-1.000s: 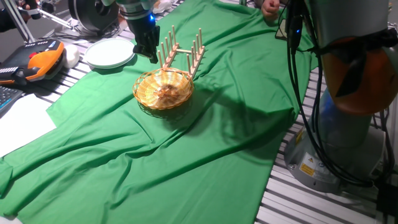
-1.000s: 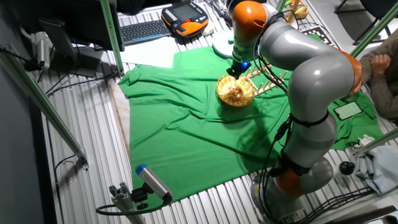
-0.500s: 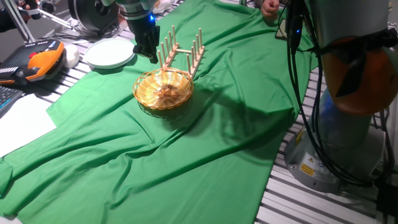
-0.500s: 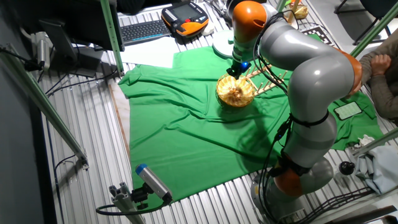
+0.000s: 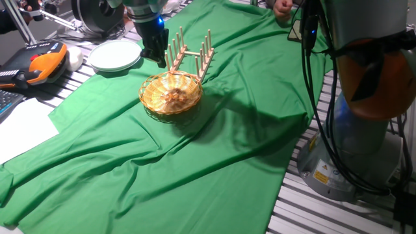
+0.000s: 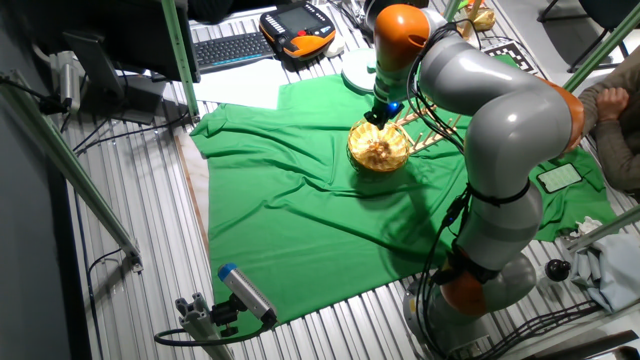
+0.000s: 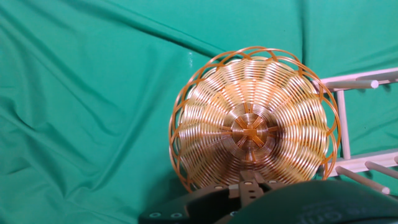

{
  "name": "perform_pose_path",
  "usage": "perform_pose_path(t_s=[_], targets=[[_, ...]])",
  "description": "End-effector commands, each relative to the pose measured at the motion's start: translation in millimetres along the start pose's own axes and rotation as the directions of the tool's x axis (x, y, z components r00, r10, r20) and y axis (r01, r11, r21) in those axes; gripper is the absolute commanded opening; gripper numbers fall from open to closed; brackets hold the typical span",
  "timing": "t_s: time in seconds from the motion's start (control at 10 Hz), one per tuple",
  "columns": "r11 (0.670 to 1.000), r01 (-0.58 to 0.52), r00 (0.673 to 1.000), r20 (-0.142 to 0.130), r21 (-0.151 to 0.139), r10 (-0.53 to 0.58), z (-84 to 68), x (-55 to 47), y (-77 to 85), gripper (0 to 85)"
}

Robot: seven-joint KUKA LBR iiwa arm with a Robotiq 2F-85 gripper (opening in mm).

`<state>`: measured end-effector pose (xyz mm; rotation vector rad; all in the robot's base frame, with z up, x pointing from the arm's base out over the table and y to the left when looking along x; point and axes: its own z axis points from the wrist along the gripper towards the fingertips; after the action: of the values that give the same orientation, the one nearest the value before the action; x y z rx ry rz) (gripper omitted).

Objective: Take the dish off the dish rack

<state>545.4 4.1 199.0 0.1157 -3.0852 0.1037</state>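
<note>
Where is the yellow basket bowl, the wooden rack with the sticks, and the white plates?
dish (image 5: pixel 171 96): one fixed view, on the woven inside bottom.
dish rack (image 5: pixel 193 55): one fixed view, on the wooden base rail between the pegs.
white plates (image 5: pixel 114 55): one fixed view, on the top plate's face.

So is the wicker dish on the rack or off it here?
Off: the dish sits on the green cloth in front of the dish rack, its rim near the rack's end.

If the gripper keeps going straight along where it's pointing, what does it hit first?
Most likely the dish: in the hand view it fills the line ahead of the gripper, with the dish rack off to the side. Depth is unclear.
</note>
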Motion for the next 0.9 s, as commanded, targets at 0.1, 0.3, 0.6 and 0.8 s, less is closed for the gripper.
perform_pose_path(t_s=[0.1, 0.3, 0.6, 0.8], targets=[[1.000, 0.000, 1.000, -0.002, 0.000, 0.000, -0.2, -0.2, -0.1, 0.0], [1.000, 0.006, 1.000, 0.003, 0.005, -0.006, -0.4, -0.2, 0.0, 0.0], [1.000, 0.008, 1.000, 0.003, 0.002, -0.008, -0.5, -0.3, 0.0, 0.0], [1.000, 0.007, 1.000, 0.000, 0.000, -0.007, -0.5, -0.3, 0.1, 0.0]])
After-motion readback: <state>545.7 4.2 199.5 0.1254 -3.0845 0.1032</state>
